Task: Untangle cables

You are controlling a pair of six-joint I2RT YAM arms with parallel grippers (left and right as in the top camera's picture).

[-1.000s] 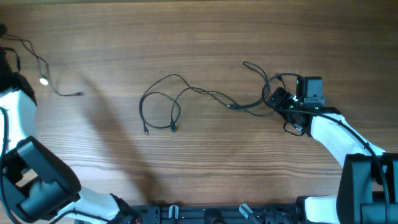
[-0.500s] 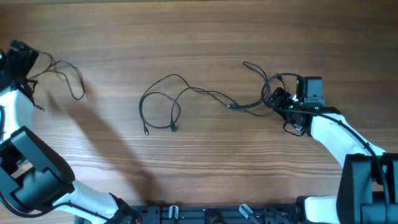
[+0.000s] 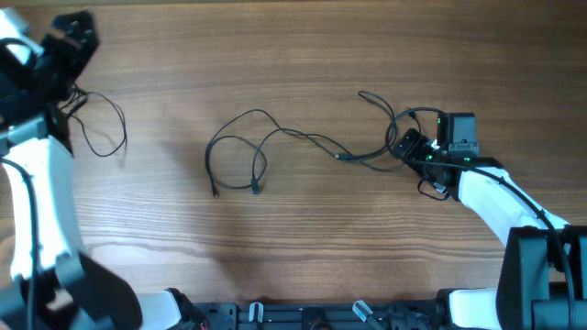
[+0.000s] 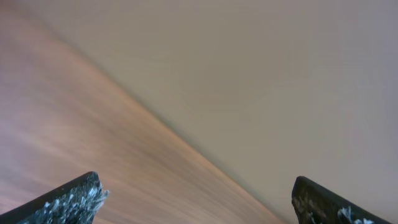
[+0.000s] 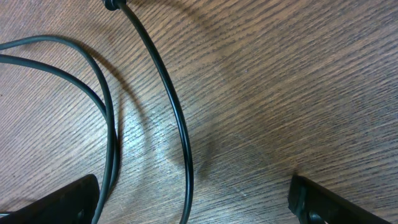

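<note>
Thin, black and slack, the left cable lies in one loose open loop near the left edge of the tabletop. The middle cable curls into two overlapping loops, with its small plug ends side by side at the bottom and a strand trailing right. The right cable is bunched in tangled loops. Seen close up, its strands lie flat, curved and apart.

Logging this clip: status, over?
Left fingers open, empty. Right fingers open, straddling thin black cables on wooden table. Other loops mid-table and far left. Nothing blocking.
</note>
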